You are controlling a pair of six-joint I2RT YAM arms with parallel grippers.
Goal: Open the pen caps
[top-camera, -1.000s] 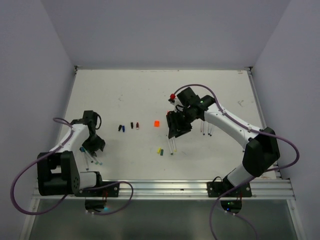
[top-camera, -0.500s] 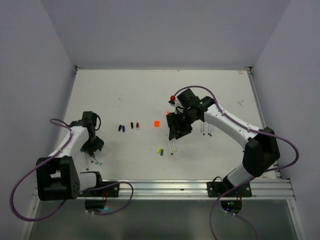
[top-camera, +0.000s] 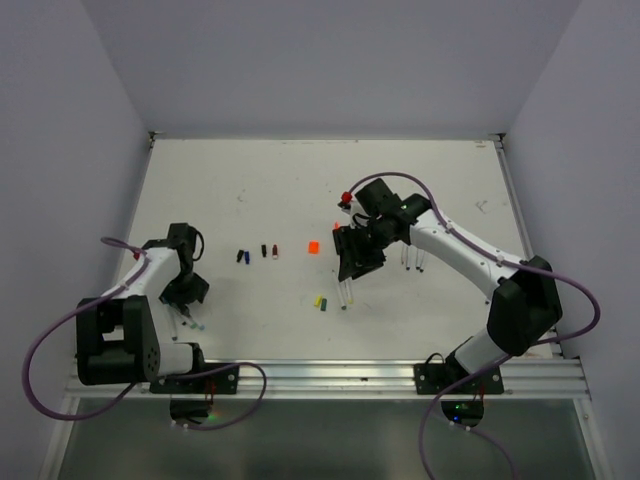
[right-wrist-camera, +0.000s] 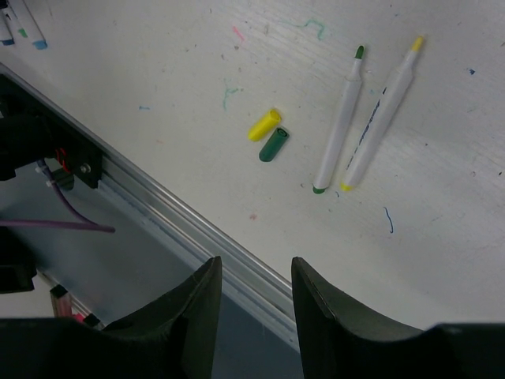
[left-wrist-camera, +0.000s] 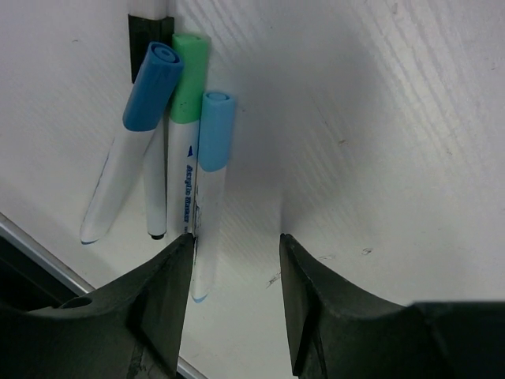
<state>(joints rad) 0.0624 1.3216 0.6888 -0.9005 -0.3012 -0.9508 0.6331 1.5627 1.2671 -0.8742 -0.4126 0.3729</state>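
At near-left edge of table (top-camera: 250,190) | left gripper (left-wrist-camera: 235,245) agape, gripping nothing, just beside three capped pens (left-wrist-camera: 207,197) | farther right | right gripper (right-wrist-camera: 254,268) agape, empty, above loose yellow cap (right-wrist-camera: 264,125) and green cap (right-wrist-camera: 274,144) near two uncapped pens (right-wrist-camera: 339,126)

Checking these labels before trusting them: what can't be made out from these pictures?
- Left wrist view: the black-banded pen is cut by the top edge and partly behind the dark blue cap; whether it is capped is unclear.
- Top view: the left gripper covers most of the capped pens.
- Right wrist view: the corner pens are cut by the top-left edge.
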